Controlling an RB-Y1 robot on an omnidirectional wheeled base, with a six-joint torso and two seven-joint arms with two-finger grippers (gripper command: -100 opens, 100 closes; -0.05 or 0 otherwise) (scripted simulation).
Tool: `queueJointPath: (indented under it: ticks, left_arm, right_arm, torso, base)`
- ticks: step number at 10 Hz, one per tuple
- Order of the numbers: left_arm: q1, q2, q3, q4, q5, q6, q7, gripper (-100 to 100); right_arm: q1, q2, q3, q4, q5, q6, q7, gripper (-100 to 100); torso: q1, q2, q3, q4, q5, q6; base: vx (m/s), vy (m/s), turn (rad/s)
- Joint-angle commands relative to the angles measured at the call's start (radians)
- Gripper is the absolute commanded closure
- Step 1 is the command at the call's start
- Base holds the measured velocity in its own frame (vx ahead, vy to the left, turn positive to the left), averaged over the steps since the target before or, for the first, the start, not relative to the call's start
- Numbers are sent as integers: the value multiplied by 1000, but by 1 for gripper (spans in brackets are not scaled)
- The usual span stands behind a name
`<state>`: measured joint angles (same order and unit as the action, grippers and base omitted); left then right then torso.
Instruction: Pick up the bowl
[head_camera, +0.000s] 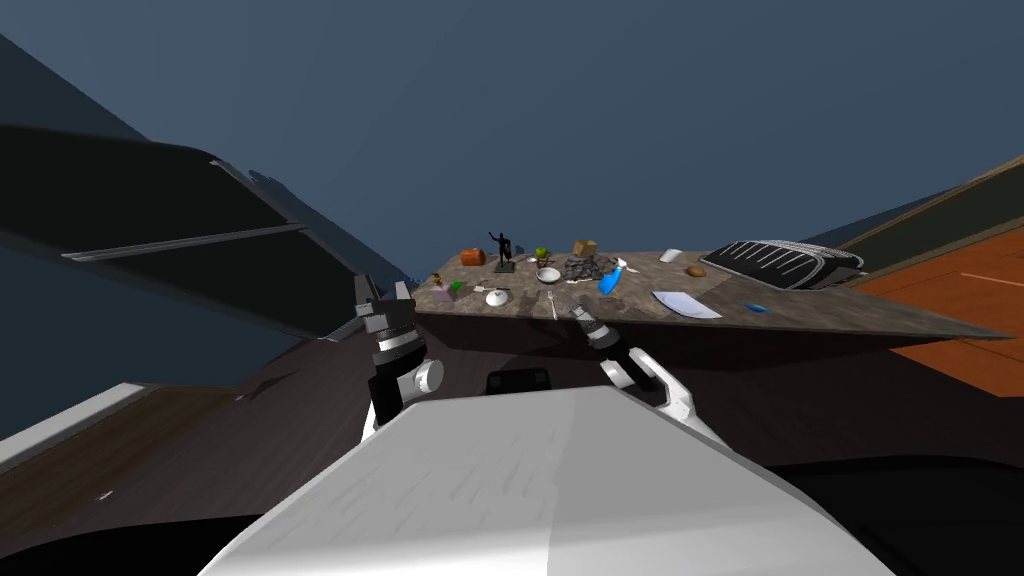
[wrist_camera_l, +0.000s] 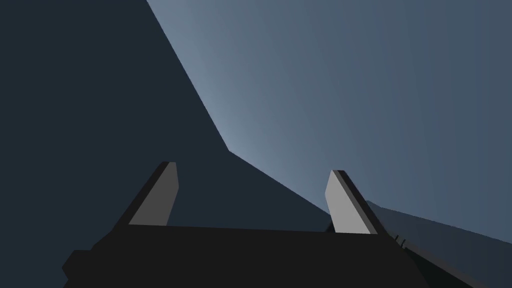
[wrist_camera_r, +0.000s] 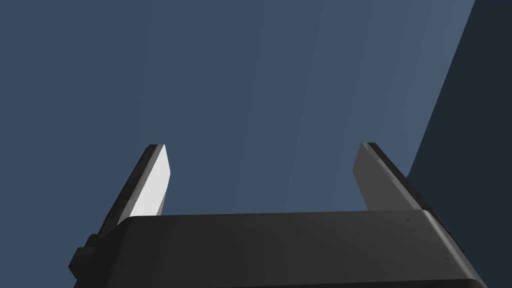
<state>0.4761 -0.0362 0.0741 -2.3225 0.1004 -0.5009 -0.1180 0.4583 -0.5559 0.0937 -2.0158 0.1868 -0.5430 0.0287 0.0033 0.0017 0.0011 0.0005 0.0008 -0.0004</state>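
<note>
Left pincer (head_camera: 381, 293) is raised at the near left corner of the bench (head_camera: 800, 305), released, with its fingers (wrist_camera_l: 160, 195) spread wide and nothing between them.

Bench top is mottled grey-brown. On it, going across:
- A small purple and green thing (head_camera: 452, 289) sits near the left end.
- An orange-red lump (head_camera: 473, 257) lies behind it.
- A small white dish (head_camera: 497, 297) is near the front edge.
- A black figurine (head_camera: 503, 250) stands upright at the back.
- A small green thing (head_camera: 542, 254) is beside the figurine.

The bowl (head_camera: 548, 274) is white and upright, mid-bench. It stands just in front of the green thing and just left of a grey heap (head_camera: 590, 267), apart from both pincers.

Right pincer (head_camera: 572, 311) is at the bench's near edge, in front of the bowl and not touching it. It is released, with its fingers (wrist_camera_r: 152, 185) wide apart and empty.

Further across:
- A tan box (head_camera: 585, 246) sits behind the heap.
- A blue bottle (head_camera: 609, 283) lies tilted.
- A white cup (head_camera: 670, 256) is at the back.
- A white flat sheet (head_camera: 686, 304) is near the front.
- A brown lump (head_camera: 695, 271) follows.
- A small blue thing (head_camera: 757, 308) is near the front.
- A dark slatted rack (head_camera: 785, 262) is at the far right.
</note>
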Motion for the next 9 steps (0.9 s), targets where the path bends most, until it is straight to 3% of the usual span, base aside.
queueJointPath:
  ticks: [1,4,5,6,7,8,9]
  left_arm:
    - [0,0,0,0,0,0,0,0]
    - [0,0,0,0,0,0,0,0]
    - [0,0,0,0,0,0,0,0]
    - [0,0,0,0,0,0,0,0]
    - [0,0,0,0,0,0,0,0]
    - [0,0,0,0,0,0,0,0]
    - [0,0,0,0,0,0,0,0]
  right_arm:
    - [1,-38,2,16,12,-8,9,-100]
    - [-6,-127,19,89,63,-28,39,-100]
    - [-6,-149,19,89,63,-28,39,-100]
    - [-9,-180,28,128,89,-37,53,-100]
    - [-9,-206,28,128,89,-37,53,-100]
    - [-11,-239,37,170,115,-46,65,-100]
    - [-11,-264,37,170,115,-46,65,-100]
  torso:
    - [0,0,0,0,0,0]
    - [-1,-1,0,0,0,1]
    - [0,-1,-1,0,0,0]
    - [-1,-1,-1,0,0,1]
    - [0,-1,-1,0,0,0]
    - [-1,-1,-1,0,0,1]
    - [-1,-2,-1,0,0,0]
  base:
    - [-28,54,83]
    - [-13,61,146]
    - [-4,52,106]
    - [-7,63,189]
    - [-1,52,100]
    - [0,59,228]
    - [6,46,106]
